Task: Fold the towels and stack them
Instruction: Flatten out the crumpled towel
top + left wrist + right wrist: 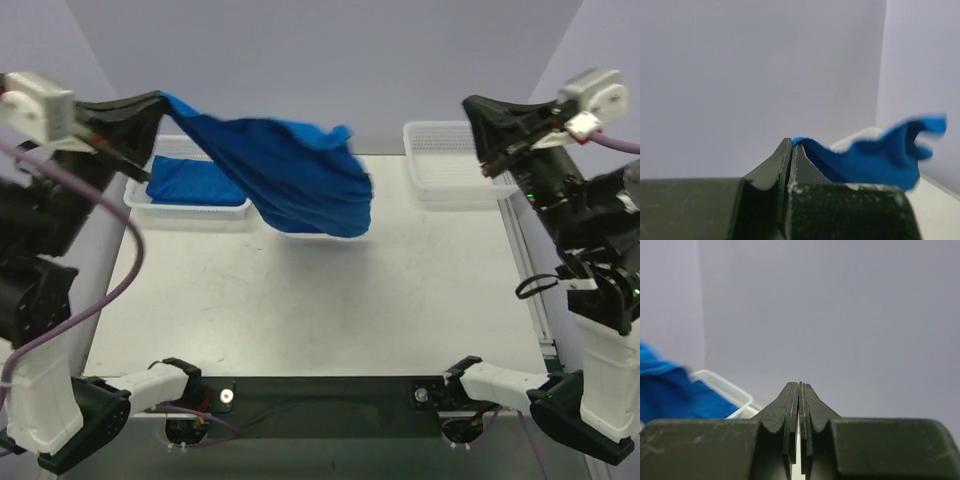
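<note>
Left gripper [158, 100] is up high, just above the left end of the white plastic mesh basket [190, 210], fingers pinching one corner of a royal-blue terry towel [290, 170]. From that grip the cloth hangs out in mid-air to the right of the basket, its far edge blurred. Its lowest fold looks clear of the pale table top [320, 310]. Inside the basket, a second blue towel [195, 182] lies folded flat. Well to the right of that basket, over another white mesh basket [425, 150], the right gripper [475, 108] hangs raised, fingers pressed together on nothing.
</note>
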